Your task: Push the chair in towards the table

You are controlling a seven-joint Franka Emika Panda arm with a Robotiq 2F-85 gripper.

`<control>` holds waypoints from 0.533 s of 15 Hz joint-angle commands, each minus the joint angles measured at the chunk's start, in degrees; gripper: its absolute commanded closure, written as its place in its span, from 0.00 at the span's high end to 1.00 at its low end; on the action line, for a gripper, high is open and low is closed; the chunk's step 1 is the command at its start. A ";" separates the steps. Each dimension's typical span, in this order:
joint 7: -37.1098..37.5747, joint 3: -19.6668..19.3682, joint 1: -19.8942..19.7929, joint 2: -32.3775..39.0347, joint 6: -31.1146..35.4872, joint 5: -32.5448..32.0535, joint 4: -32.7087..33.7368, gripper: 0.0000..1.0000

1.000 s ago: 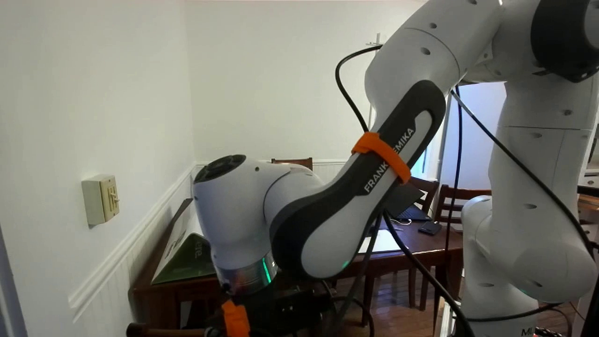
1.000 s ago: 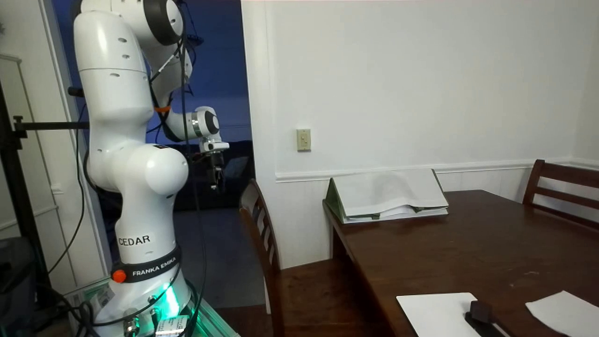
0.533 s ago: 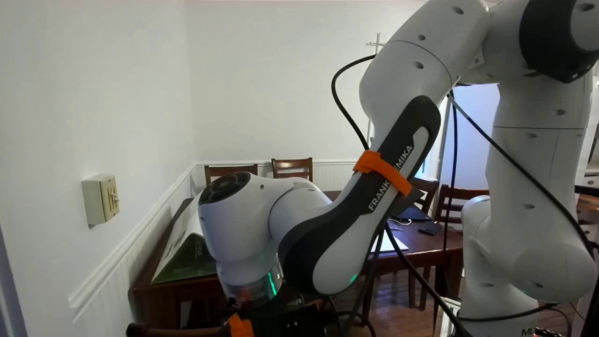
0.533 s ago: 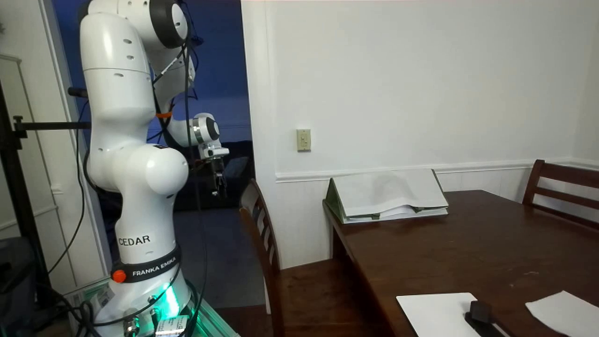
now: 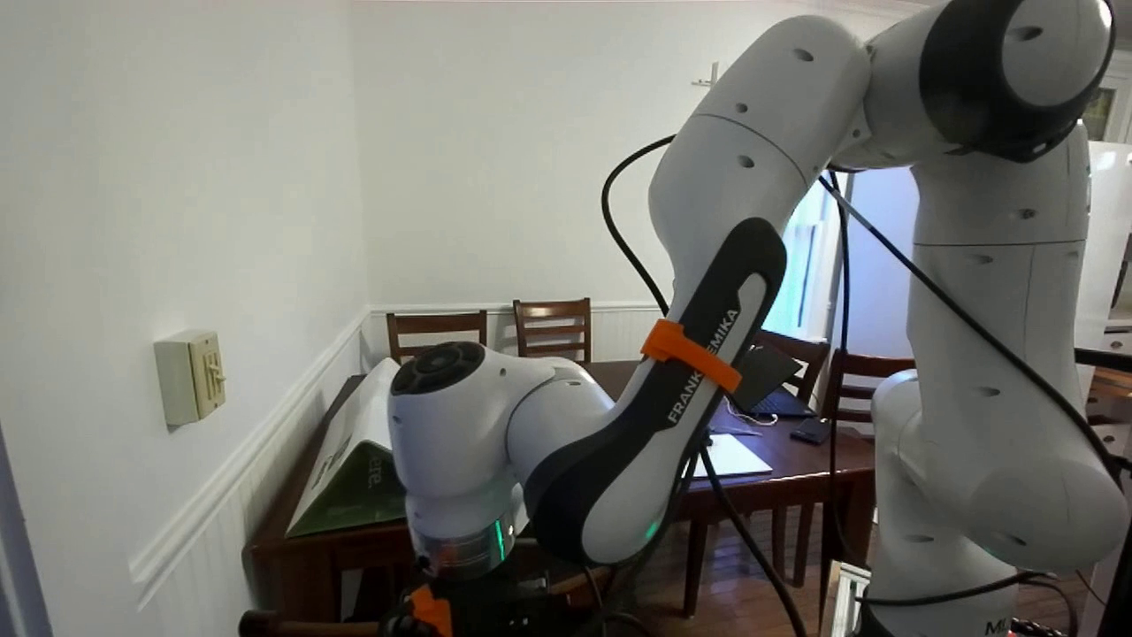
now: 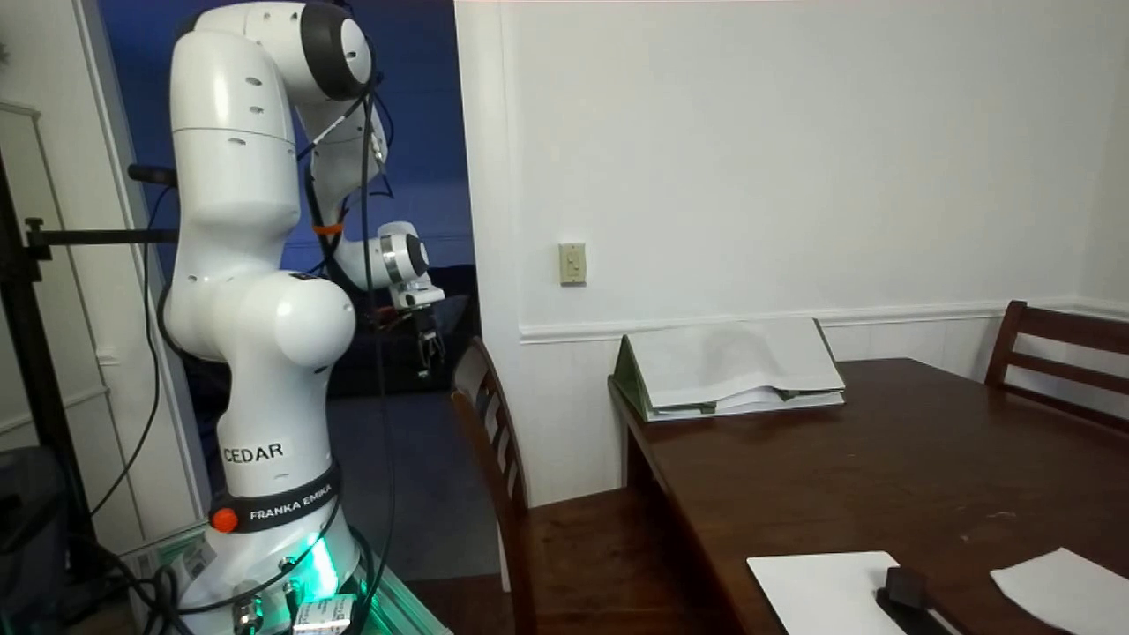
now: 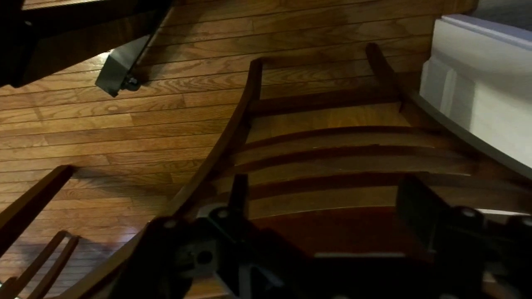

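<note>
One bent arm (image 6: 256, 309) — gripper (image 7: 324, 182) downward, jaws apart; chair (image 6: 564, 551) near

Window (image 5: 800, 265): brightest area in an exterior view; bluish-white, washed out.
Wall (image 6: 794, 159): evenly lit in both exterior views; soft tonal shading.
Doorway (image 6: 423, 150): dim; deep blue above, near-black lower down.
Base light (image 6: 319, 569): green glow, clipped to near white at its centre; tints the adjacent rail (image 6: 406, 607).
Table (image 6: 882, 476): dark surface, dull sheen.
Wrist view: dim, warm cast.
Floor (image 7: 145, 120): patches of shadow; pale bluish glare at lower left.
Panel (image 7: 494, 99): white, strongly lit, right side of wrist view.
Chair (image 7: 332, 228): slats in shade, low contrast.
Gripper (image 7: 324, 185): near-black, edges soft; fine detail unreadable.
</note>
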 commanded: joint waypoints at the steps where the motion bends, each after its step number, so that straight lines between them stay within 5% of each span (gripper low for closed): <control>1: 3.81 -2.64 1.14 2.61 7.05 -3.71 -0.79 0.59; 8: 7.06 -6.83 3.39 6.00 11.11 -11.37 -0.23 0.11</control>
